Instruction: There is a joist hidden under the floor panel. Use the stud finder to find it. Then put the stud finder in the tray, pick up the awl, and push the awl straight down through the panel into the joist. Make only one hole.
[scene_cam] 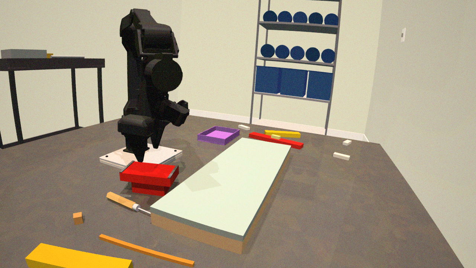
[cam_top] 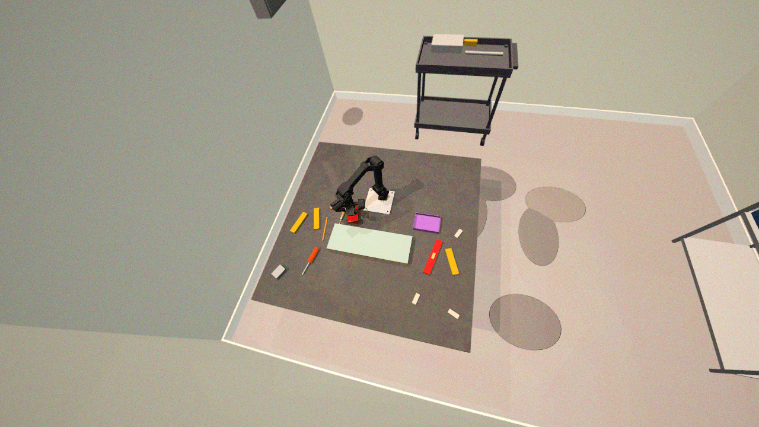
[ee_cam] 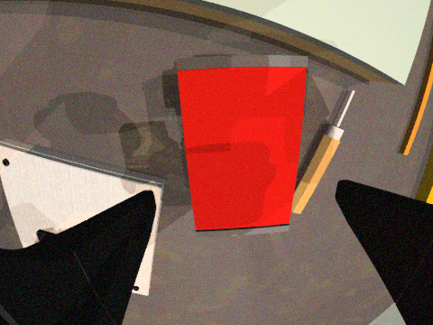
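Gripper (ee_cam: 241, 229) spread wide and empty, poised above the stud finder (ee_cam: 242, 147) with a black fingertip (ee_cam: 96, 259) to either side in the wrist view. Sits on the dark mat (scene_cam: 333, 206), that red stud finder, just beside the near end of the pale floor panel (scene_cam: 226, 179) and in front of the white base plate (scene_cam: 166, 155); seen from the exterior camera as a broad flat top on a narrower red block beneath, grey strips along two edges. Looks rigid and boxy, probably light for its bulk, with smooth hard faces likely to slide under a loose pinch. Best taken, by that reading, across the narrower width of the top slab, pads flat on its two long sides near the middle, low enough to catch full face rather than a corner; whether the spread clears that width cannot be told for certain, though the wrist view suggests room to spare. Worth minding the awl (ee_cam: 319, 165), lying just beside the stud finder's right edge in the wrist view with its metal tip toward the panel: a finger coming down on that side could nudge it. Farther along, near the panel's other end, waits the purple tray (scene_cam: 218, 134), well apart from the present spot.
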`<state>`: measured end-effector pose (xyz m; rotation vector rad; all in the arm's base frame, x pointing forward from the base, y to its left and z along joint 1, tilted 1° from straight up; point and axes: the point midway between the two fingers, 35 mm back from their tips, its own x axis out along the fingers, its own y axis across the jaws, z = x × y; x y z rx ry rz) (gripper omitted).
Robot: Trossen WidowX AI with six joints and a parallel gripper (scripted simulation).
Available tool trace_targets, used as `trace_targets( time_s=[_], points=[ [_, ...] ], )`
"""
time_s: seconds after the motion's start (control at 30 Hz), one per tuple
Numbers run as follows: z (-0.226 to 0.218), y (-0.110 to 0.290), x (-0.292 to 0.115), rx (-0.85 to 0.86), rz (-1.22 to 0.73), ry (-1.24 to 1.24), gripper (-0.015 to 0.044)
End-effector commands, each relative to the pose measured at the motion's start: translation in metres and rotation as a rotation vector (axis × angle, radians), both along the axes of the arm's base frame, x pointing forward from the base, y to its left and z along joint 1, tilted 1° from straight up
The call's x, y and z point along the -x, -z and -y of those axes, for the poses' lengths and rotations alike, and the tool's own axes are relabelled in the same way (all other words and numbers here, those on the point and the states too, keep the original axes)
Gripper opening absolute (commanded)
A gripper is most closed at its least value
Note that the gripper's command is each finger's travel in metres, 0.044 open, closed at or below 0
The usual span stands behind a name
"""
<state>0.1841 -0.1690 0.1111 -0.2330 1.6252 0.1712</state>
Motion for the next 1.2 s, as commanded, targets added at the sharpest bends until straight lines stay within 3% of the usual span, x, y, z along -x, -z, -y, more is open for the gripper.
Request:
trace_targets(
  time_s=[0.0, 1.17],
  points=[
    [0.002, 0.002, 0.000, -0.011, -0.005, -0.005, 0.0440],
    [0.003, 0.052, 0.000, -0.011, -0.005, -0.004, 0.0440]
  ],
)
